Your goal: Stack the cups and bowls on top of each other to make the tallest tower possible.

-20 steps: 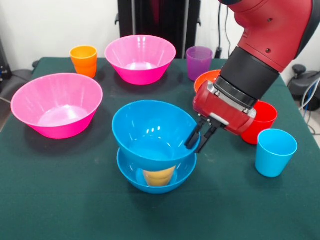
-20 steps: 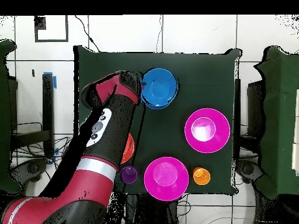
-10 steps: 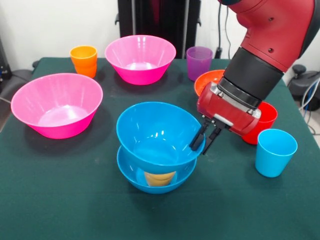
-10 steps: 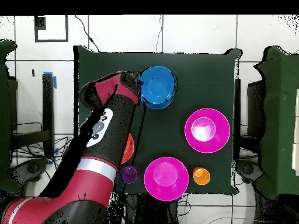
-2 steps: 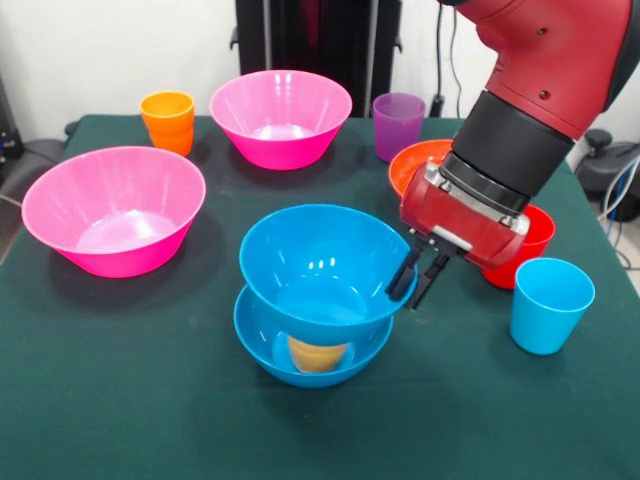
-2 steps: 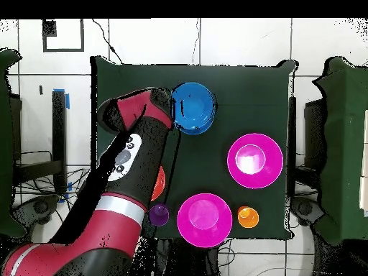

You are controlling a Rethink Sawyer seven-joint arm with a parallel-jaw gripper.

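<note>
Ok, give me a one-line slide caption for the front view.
Sawyer's gripper pinches the rim of the upper blue bowl, which sits on a yellow cup inside the lower blue bowl.

Front cam low, close; overhead straight down; both share table.

Glossy red arm (black wrist band, silver ring)
</note>
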